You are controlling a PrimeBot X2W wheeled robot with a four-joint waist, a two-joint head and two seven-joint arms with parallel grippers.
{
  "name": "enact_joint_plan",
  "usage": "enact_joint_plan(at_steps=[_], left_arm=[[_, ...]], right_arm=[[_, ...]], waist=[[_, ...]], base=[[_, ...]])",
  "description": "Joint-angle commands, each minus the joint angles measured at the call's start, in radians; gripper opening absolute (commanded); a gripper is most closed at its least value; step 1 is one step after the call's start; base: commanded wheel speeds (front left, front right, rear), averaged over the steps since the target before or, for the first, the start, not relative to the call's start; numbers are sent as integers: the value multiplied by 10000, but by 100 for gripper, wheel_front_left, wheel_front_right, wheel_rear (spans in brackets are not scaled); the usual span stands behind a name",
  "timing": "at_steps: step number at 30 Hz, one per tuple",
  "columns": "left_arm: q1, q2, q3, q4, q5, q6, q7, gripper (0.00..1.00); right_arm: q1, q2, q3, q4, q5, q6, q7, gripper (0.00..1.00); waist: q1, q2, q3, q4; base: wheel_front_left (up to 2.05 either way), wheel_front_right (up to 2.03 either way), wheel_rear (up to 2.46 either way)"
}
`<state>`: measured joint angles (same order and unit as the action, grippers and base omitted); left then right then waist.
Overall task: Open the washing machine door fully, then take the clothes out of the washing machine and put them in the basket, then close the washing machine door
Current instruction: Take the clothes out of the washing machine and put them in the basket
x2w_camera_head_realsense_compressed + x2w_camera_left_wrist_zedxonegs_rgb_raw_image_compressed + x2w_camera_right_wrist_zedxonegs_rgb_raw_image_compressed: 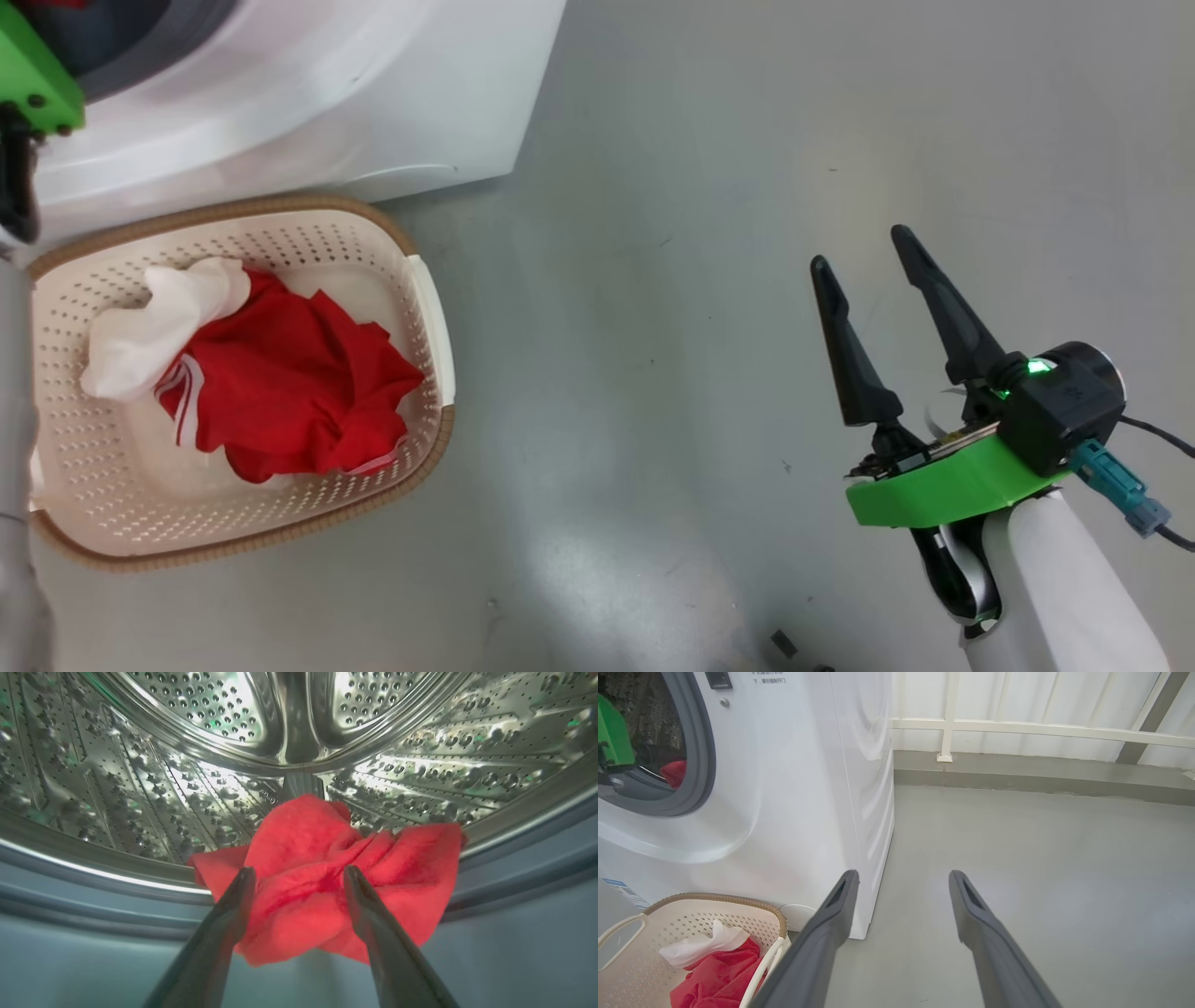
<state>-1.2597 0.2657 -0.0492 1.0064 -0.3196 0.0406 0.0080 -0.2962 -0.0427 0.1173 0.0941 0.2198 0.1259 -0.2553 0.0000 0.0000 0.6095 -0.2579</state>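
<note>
A: Where are we holding the left gripper (299,871)?
B: Inside the drum (140,793), fingers spread wide before a red cloth (299,830) lying at the drum's lip; whether they are touching it we cannot tell.
A: And the right gripper (860,247)?
B: We are hanging it over the floor (653,373), wide and empty. The basket (425,308), just before the washer (373,93), is holding red and white clothes (299,383).

Light even, diffuse and bright; shadows soft. Head view: floor (653,523) carries a broad pale sheen below centre. Left wrist view: steel drum (187,788) throws hard specular glare, green tints at the edges; grey ring (93,905) nearest the lens is soft; red cloth (303,882) saturated, weave smeared. Right wrist view: wide-angle bowing curves the washer (808,788) side.
</note>
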Motion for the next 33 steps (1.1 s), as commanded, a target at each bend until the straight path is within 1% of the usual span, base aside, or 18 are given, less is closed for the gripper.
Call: enact_joint_plan(at_steps=[1, 12, 20, 21, 22, 23, 24, 29, 33], left_arm=[[-194, 549, 86, 62, 31, 100, 148, 100], [-488, 1146, -159, 1280, 230, 469, 866, 100], [-488, 1355, -319, 1815, 219, 456, 1483, 100], [-486, 1366, -350, 1844, 223, 427, 1520, 85], [-486, 1366, -350, 1844, 223, 427, 1520, 85], [-494, 1376, -375, 1850, 223, 395, 1520, 44], [-507, 1393, -413, 1840, 238, 360, 1489, 0], [-596, 1391, -488, 1649, 193, 235, 957, 0], [-659, 1312, -461, 1478, 38, -30, 559, 0]], right_arm=[[18, -75, 336, -202, 101, 48, -65, 100], [-36, -75, 838, -223, 375, 48, -65, 100], [-1, -75, 1036, -183, 535, 48, -65, 100], [4, -75, 1042, -181, 545, 48, -65, 100], [4, -75, 1042, -181, 545, 48, -65, 100], [8, -75, 1044, -180, 553, 48, -65, 100], [10, -75, 1041, -180, 561, 48, -65, 100], [29, -75, 1024, -146, 580, 48, -65, 100], [36, -75, 950, -163, 541, 48, -65, 100]], waist=[[0, 0, 14, -118], [0, 0, -18, -569], [0, 0, -89, -833], [0, 0, -93, -853], [0, 0, -93, -853], [0, 0, -91, -867], [0, 0, -84, -877], [0, 0, -81, -835], [0, 0, -60, -731]], base=[[0, 0, 0], [0, 0, 0], [0, 0, 0], [0, 0, 0], [0, 0, 0], [0, 0, 0], [0, 0, 0], [0, 0, 0], [0, 0, 0]])
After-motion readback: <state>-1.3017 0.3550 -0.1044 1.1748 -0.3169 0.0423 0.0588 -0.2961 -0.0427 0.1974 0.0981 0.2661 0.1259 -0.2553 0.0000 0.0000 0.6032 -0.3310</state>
